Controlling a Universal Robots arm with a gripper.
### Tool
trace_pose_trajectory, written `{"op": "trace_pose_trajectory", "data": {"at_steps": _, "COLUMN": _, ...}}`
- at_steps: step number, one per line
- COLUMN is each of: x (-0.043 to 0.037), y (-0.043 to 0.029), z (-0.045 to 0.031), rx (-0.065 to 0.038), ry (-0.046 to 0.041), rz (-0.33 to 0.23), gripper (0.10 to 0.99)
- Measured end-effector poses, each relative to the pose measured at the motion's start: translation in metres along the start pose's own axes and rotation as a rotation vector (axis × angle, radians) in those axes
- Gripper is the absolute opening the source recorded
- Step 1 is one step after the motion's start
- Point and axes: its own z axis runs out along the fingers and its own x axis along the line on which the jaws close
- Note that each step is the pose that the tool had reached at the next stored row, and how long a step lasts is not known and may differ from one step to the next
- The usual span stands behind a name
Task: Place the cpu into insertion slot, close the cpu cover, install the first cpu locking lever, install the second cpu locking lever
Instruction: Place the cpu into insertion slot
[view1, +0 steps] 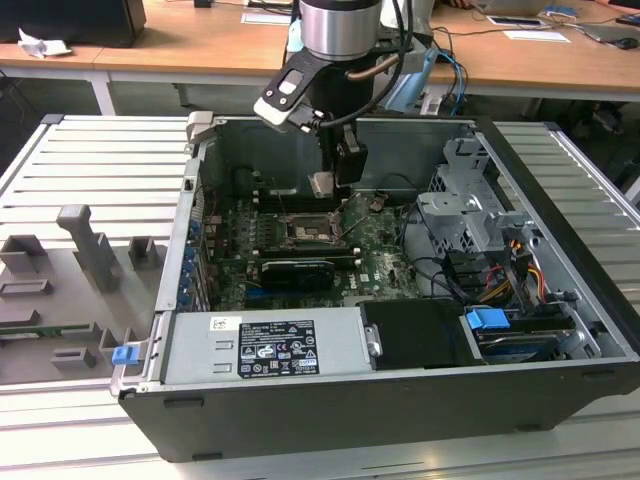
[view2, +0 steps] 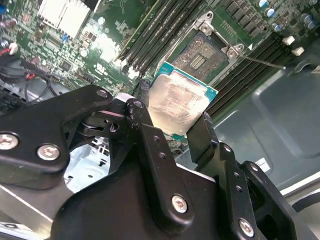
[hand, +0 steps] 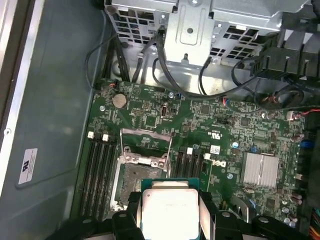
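Exterior view, grip: my gripper hangs inside the open case, clamped on the cpu by its edges.
Exterior view, cpu place: it is in the air, above and just to the far side of the slot, touching nothing but my fingers.
Exterior view, case contents: the board lies on the floor. The power supply sits along the near wall and the drive cage at the exterior view's right.

Second wrist view, grip: my fingers pinch two opposite sides of the cpu, metal top toward the camera, held tilted.
Second wrist view, slot: the slot is bare, with its contacts showing and nothing seated in it.
Second wrist view, lever: one thin wire lever sticks out beside the slot, unlatched.

First wrist view, cpu place: the cpu sits between my fingers, near the slot but apart from it.
First wrist view, cover: the cover is swung open at the slot's far edge.

Progress, done: as I judge it, the cpu is picked up and brought close to the slot.
Progress, left: seating the cpu, closing the cover and both levers are not yet done.
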Motion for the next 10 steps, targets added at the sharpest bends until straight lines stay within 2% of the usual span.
{"op": "trace_pose_trajectory", "data": {"at_steps": 3, "x": -0.0001, "y": -0.0002, "z": 0.0018, "rx": -0.001, "ry": -0.0033, "rz": 0.044, "gripper": 0.541}}
{"op": "trace_pose_trajectory", "data": {"at_steps": 10, "x": -0.0002, "y": -0.0006, "z": 0.0072, "rx": -0.001, "ry": -0.0031, "rz": 0.047, "gripper": 0.541}}
